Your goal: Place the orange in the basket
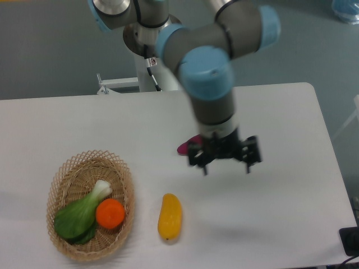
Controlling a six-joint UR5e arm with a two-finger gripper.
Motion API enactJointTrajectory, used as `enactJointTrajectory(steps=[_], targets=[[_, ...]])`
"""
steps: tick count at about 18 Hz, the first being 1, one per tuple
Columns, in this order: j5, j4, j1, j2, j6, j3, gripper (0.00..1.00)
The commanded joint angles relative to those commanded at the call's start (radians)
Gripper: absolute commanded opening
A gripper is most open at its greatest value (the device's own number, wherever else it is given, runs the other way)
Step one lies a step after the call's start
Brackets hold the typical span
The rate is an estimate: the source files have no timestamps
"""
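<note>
Table [280, 112]: we see a white top carrying everything, with the arm reaching in from the far edge.
Arm [210, 73]: our grey-and-blue UR5e hangs over the middle-right of the table, wrist pointing down.
Basket [126, 185]: oval wicker, at the near-left corner, well apart from our gripper.
Bok choy [81, 213]: a green leafy vegetable with a white stalk lies inside the basket, touching the orange.
Mango-like fruit [169, 216]: yellow-orange, long axis running roughly away from the camera, on the table just right of the basket, between basket and gripper.
Gripper [225, 168]: our fingers stand spread with nothing between them, hovering above bare table.
Orange [110, 213]: it sits inside the basket, against the greens, on the right-hand part of the floor.
Pink object [185, 147]: a small magenta thing partly hidden behind our gripper; we cannot tell what it is.
Key relation: the orange lies well to the image-left and nearer the camera than our gripper, already within the basket rim.
Our judgement: the placing looks done; we expect only a retreat remains.
</note>
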Motion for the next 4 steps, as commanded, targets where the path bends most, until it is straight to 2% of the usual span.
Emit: enactJointTrajectory(steps=[2,4], targets=[[-0.003,0.000,0.042,0.035,0.077,-0.015,1.00],[-0.002,0.008,0.057,0.045,0.096,-0.006,1.00]])
